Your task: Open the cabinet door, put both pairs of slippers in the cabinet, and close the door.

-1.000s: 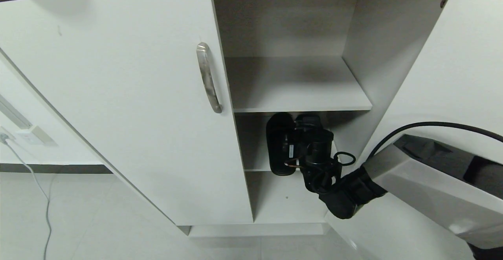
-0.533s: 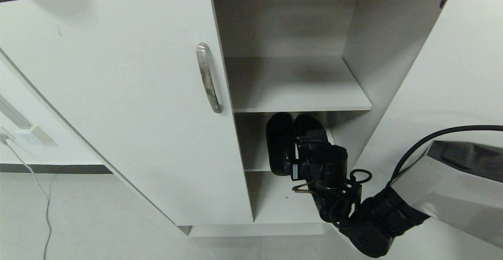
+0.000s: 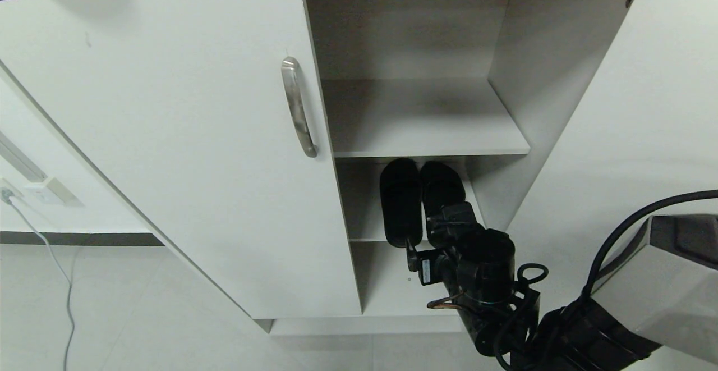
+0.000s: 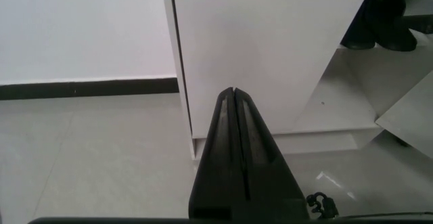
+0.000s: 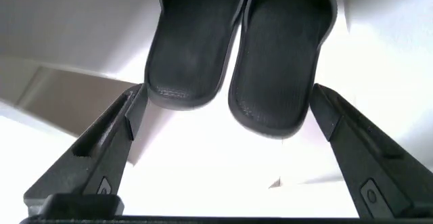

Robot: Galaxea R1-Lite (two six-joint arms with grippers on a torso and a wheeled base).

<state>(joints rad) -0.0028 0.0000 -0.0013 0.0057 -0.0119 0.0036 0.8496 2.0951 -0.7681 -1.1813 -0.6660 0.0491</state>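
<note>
Cable [image 3: 68, 303]: I see it trailing over the floor [image 3: 140, 337] at the lower left of the frame.
Left fingers [image 4: 237, 116]: pressed together with nothing between them, hanging above the floor before the bottom corner of the shut door.
Left door [image 3: 168, 135]: shut, across the left half of the frame, its metal handle [image 3: 298, 107] upright near its right edge.
Slippers [image 3: 418, 200]: one black pair, side by side and touching, on the middle shelf [image 3: 364, 219] at centre frame, heels at its front edge.
Right fingers [image 5: 115, 143]: spread wide and holding nothing, just in front of the heels, lower right of centre.
Right door [image 3: 645, 107]: swung open along the right of the frame.
</note>
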